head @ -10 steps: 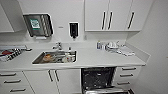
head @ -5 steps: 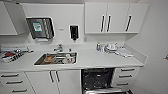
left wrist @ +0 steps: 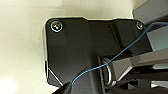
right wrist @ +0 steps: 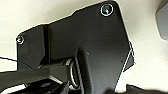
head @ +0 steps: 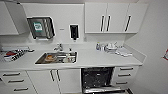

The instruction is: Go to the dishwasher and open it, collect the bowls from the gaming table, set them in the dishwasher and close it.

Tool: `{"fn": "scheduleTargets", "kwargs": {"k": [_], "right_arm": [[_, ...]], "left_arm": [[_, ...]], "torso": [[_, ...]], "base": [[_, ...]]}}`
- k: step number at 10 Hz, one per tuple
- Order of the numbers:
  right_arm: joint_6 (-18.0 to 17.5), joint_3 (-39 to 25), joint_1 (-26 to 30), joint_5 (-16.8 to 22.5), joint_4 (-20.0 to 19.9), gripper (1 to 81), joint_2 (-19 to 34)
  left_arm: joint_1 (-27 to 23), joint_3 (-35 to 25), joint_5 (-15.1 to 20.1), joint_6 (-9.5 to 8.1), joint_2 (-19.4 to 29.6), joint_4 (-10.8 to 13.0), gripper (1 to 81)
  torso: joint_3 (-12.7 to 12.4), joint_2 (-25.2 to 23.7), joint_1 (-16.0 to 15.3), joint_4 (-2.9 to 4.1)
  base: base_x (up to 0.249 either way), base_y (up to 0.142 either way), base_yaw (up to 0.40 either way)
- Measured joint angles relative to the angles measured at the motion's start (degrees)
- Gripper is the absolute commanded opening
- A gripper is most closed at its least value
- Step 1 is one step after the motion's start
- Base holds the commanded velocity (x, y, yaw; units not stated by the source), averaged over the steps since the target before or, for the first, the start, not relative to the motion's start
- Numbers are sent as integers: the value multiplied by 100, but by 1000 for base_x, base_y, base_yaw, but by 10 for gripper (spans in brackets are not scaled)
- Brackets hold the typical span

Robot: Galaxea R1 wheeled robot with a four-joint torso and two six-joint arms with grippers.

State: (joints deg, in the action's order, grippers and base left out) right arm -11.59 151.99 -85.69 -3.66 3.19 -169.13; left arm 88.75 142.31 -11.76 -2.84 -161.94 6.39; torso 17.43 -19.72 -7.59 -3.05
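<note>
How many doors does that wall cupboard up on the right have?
3. The upper cabinet's left door, middle door and right door hang side by side above the counter, each with a dark vertical handle.

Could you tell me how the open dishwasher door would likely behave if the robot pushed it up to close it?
The dishwasher door lies folded down, so it probably swings on a bottom hinge rather than sliding. Its front looks like stainless steel, so it is likely stiff and fairly heavy, and perhaps slippery to push. The dark inside seems to hold wire racks, which might rattle.
</note>
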Motion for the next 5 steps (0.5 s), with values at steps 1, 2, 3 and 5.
{"fn": "scheduleTargets", "kwargs": {"k": [1,2,3,5], "right_arm": [[0,0,-1,5,2,811,-2],[0,2,-12,11,2,811,0],[0,5,-39,16,2,811,0],[0,5,-56,9,5,811,0]], "left_arm": [[9,-4,9,0,-16,2,811],[22,-2,13,0,-16,0,811],[28,0,17,0,-13,0,811],[37,0,16,0,-16,0,811]], "torso": [[-206,207,138,0],[-409,413,273,0],[-606,614,406,0],[-802,979,606,0]], "base": [[0,0,0],[0,0,0],[0,0,0],[0,0,0]]}}
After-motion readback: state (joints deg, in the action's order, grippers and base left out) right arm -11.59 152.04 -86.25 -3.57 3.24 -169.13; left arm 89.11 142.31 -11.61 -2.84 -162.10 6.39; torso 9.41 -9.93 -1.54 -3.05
